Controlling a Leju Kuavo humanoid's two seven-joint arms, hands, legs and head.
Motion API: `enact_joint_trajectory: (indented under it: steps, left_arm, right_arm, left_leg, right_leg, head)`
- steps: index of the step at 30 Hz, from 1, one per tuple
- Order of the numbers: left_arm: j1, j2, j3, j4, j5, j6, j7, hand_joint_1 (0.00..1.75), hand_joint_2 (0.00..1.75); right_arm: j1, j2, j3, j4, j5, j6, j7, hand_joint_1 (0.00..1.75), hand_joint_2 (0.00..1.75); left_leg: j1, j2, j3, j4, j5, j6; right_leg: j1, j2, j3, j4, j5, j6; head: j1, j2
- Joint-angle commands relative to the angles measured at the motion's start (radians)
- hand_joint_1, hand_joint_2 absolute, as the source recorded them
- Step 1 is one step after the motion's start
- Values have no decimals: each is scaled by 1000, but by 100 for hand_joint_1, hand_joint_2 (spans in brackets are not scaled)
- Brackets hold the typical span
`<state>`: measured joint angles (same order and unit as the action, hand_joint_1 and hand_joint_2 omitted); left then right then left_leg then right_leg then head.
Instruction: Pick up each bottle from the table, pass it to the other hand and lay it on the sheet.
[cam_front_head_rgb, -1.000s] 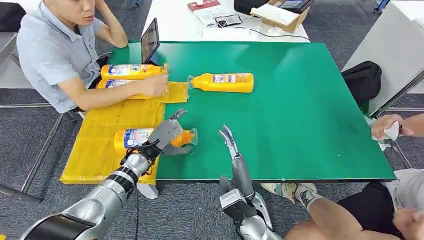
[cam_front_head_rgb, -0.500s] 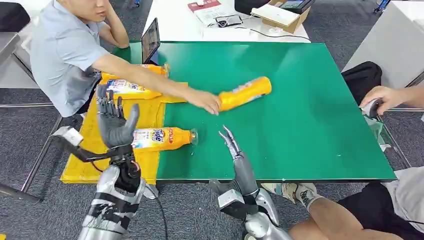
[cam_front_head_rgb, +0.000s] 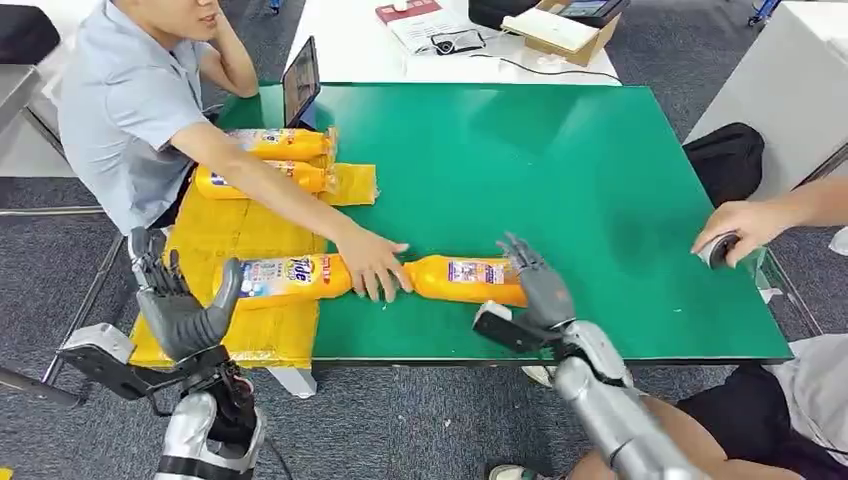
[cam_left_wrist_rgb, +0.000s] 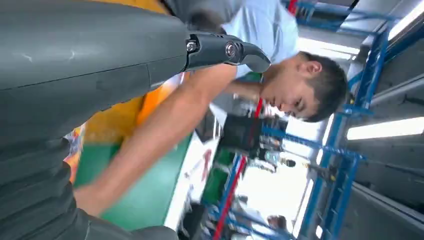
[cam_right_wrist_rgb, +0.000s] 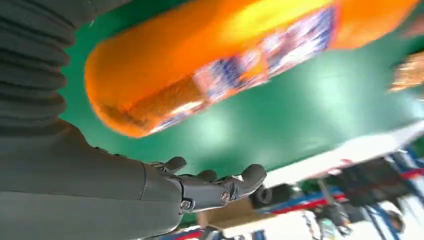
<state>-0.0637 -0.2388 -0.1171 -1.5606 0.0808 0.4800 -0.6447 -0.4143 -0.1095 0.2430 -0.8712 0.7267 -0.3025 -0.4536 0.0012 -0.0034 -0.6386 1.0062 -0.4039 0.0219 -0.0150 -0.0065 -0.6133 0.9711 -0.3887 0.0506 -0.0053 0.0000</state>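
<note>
An orange bottle lies on its side near the front edge of the green table. A person's hand rests at its cap end. My right hand is at the bottle's base end with its fingers spread, not closed around it. The right wrist view has the bottle close beside that hand's straight fingers. A second bottle lies on the yellow sheet. Two more bottles lie at the sheet's far end. My left hand is raised and open off the sheet's near left corner, holding nothing.
A person sits at the table's left, one arm stretched across the sheet. Another person's hand holds a small object at the right edge. A tablet stands at the far left corner. A black bag lies on the floor to the right.
The person slid the orange bottle from mid-table to the front edge. My right hand moved right to the bottle's base. My left hand let go of the sheet bottle, rose, then sank leftwards.
</note>
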Motion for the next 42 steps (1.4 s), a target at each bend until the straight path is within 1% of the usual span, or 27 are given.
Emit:
enact_joint_trajectory:
  steps: [1, 2, 3, 9, 10, 11, 12, 14, 16, 17, 18, 20, 21, 22, 23, 25, 26, 27, 28, 29, 30, 31, 36, 37, 38, 41, 42]
  left_arm:
    - [-18, 39, -24, 34, -60, 51, -6, 0, 175]
    - [-22, 45, -33, 42, -69, 46, 5, 0, 175]
    - [-23, 43, -33, 44, -70, 48, 6, 0, 175]
    - [-24, 45, -37, 50, -80, 46, 12, 0, 175]
    - [-29, 46, -39, 60, -87, 42, 21, 0, 175]
    - [-34, 43, -40, 74, -91, 41, 26, 0, 175]
    - [-36, 42, -39, 79, -92, 41, 27, 0, 175]
    - [-38, 43, -42, 84, -95, 40, 26, 0, 175]
    - [-44, 45, -45, 93, -95, 34, 30, 0, 175]
    - [-48, 45, -45, 100, -91, 30, 34, 0, 175]
    - [-53, 44, -44, 110, -84, 25, 41, 0, 175]
    - [-56, 49, -46, 121, -62, -3, 59, 0, 175]
    - [-54, 50, -44, 121, -57, -8, 62, 0, 175]
    - [-51, 51, -41, 117, -56, -11, 63, 0, 175]
    - [-50, 52, -41, 116, -56, -12, 64, 0, 175]
    - [-49, 52, -40, 116, -56, -12, 64, 0, 175]
    - [-46, 54, -40, 110, -56, -15, 65, 0, 175]
    - [-45, 54, -37, 110, -57, -15, 65, 0, 175]
    - [-44, 55, -35, 109, -58, -16, 65, 0, 175]
    - [-43, 57, -34, 110, -59, -17, 65, 0, 175]
    - [-43, 58, -33, 111, -59, -18, 65, 0, 175]
    - [-43, 58, -33, 111, -59, -18, 65, 0, 175]
    - [-43, 58, -33, 111, -59, -18, 65, 0, 175]
    - [-45, 57, -36, 117, -61, -26, 64, 0, 175]
    - [-45, 59, -37, 120, -58, -32, 66, 0, 175]
    - [-34, 63, -44, 119, -56, -47, 65, 0, 175]
    - [-28, 64, -45, 117, -54, -53, 65, 0, 175]
  right_arm:
    - [-195, 95, 9, 333, 39, 28, 27, 0, 175]
    - [-217, 105, 27, 353, 46, 43, 37, 0, 175]
    - [-224, 109, 29, 358, 46, 43, 44, 0, 175]
    - [-238, 106, 42, 375, 55, 49, 50, 0, 175]
    - [-257, 109, 52, 391, 65, 44, 64, 0, 175]
    - [-282, 111, 64, 416, 70, 72, 87, 0, 175]
    - [-294, 112, 65, 425, 66, 91, 95, 0, 175]
    - [-311, 113, 65, 448, 57, 129, 107, 0, 175]
    - [-332, 112, 63, 487, 39, 191, 128, 0, 175]
    - [-340, 109, 69, 501, 39, 211, 138, 0, 175]
    - [-353, 108, 77, 525, 47, 229, 172, 0, 175]
    - [-390, 98, 133, 567, 87, 322, 244, 0, 175]
    - [-401, 98, 143, 579, 97, 336, 284, 0, 175]
    - [-413, 103, 160, 586, 113, 359, 313, 0, 175]
    - [-416, 105, 160, 585, 113, 361, 317, 0, 175]
    - [-419, 108, 160, 585, 113, 363, 320, 0, 175]
    - [-428, 106, 186, 592, 136, 393, 341, 0, 175]
    - [-435, 106, 202, 591, 150, 404, 349, 0, 175]
    - [-440, 106, 204, 589, 148, 413, 343, 0, 175]
    - [-449, 104, 210, 592, 150, 435, 339, 0, 175]
    - [-454, 103, 214, 593, 152, 447, 337, 0, 175]
    - [-454, 103, 214, 593, 152, 447, 337, 0, 175]
    - [-454, 103, 214, 593, 152, 447, 337, 0, 175]
    - [-457, 95, 224, 594, 150, 484, 322, 154, 175]
    - [-457, 91, 226, 597, 148, 503, 314, 175, 175]
    - [-449, 74, 235, 597, 138, 562, 283, 175, 175]
    - [-438, 67, 228, 583, 120, 558, 254, 175, 175]
  left_leg:
    - [0, 5, 8, 0, -4, -2]
    - [0, 4, 3, -1, -1, -1]
    - [1, 6, 6, 0, -3, -2]
    - [1, 4, 8, 0, -4, -2]
    - [0, 2, 3, -1, -1, -1]
    - [0, 3, 7, 0, -3, -1]
    - [0, 1, 2, 0, 0, -1]
    - [0, 4, 7, 1, -3, -2]
    - [0, 1, 2, 0, -1, -1]
    - [0, 2, 5, 0, -2, -2]
    - [0, 2, 7, 1, -3, -2]
    - [0, 1, 5, 0, -1, -1]
    - [0, 1, 3, 0, 0, -1]
    - [0, 1, 5, 0, -2, -1]
    - [0, 1, 8, 0, -3, -2]
    - [0, 2, 6, 0, -1, -1]
    - [1, 1, 9, 0, -3, -2]
    - [1, 0, 7, -1, -1, -1]
    - [1, 0, 8, -1, -2, -1]
    - [0, 0, 6, 0, -1, -1]
    - [0, 1, 9, 0, -3, -1]
    - [0, 1, 5, 0, 0, -1]
    - [0, 1, 7, 0, -2, -1]
    - [0, 0, 5, -1, 0, -1]
    - [0, 0, 5, -1, 0, -1]
    - [1, -2, 8, -1, -1, -1]
    - [0, -1, 7, -1, 0, -1]
  right_leg:
    - [0, 5, 5, 0, -2, -3]
    - [0, 4, 2, 0, 0, -2]
    - [1, 6, 4, 1, -1, -3]
    - [1, 4, 6, 0, -3, -3]
    - [0, 2, 2, 0, -1, -1]
    - [0, 3, 5, 1, -2, -2]
    - [0, 2, 1, 0, 0, -1]
    - [0, 4, 5, 2, -3, -3]
    - [-1, 1, 1, 1, -1, -1]
    - [0, 2, 3, 1, -1, -2]
    - [0, 2, 6, 1, -3, -3]
    - [0, 1, 3, 1, -2, -2]
    - [0, 1, 2, 0, -1, -1]
    - [0, 1, 4, 0, -2, -2]
    - [0, 1, 6, 1, -3, -3]
    - [0, 1, 4, 0, -1, -2]
    - [1, 1, 7, 1, -3, -3]
    - [1, 0, 6, -1, -2, -2]
    - [1, 0, 7, -1, -2, -2]
    - [0, 0, 5, 0, -2, -2]
    - [0, 1, 8, 0, -3, -3]
    - [0, 1, 4, 0, -1, -1]
    - [0, 1, 6, 0, -2, -2]
    - [0, 0, 5, 0, -1, -1]
    - [0, 0, 4, -1, -1, -1]
    - [0, -1, 7, -1, -2, -2]
    - [0, -1, 6, -1, -1, -2]
  head:
    - [0, 0]
    - [0, 0]
    - [0, 0]
    - [0, 0]
    - [-1, 0]
    - [0, 0]
    - [0, 0]
    - [0, 0]
    - [-1, 0]
    - [0, 0]
    - [0, 0]
    - [0, 0]
    - [0, 0]
    - [0, 0]
    - [0, 0]
    - [0, 0]
    - [0, 0]
    - [0, 0]
    - [0, 0]
    - [0, 0]
    - [0, 0]
    - [0, 0]
    - [0, 0]
    - [0, 0]
    - [0, 0]
    - [0, 0]
    - [0, 0]
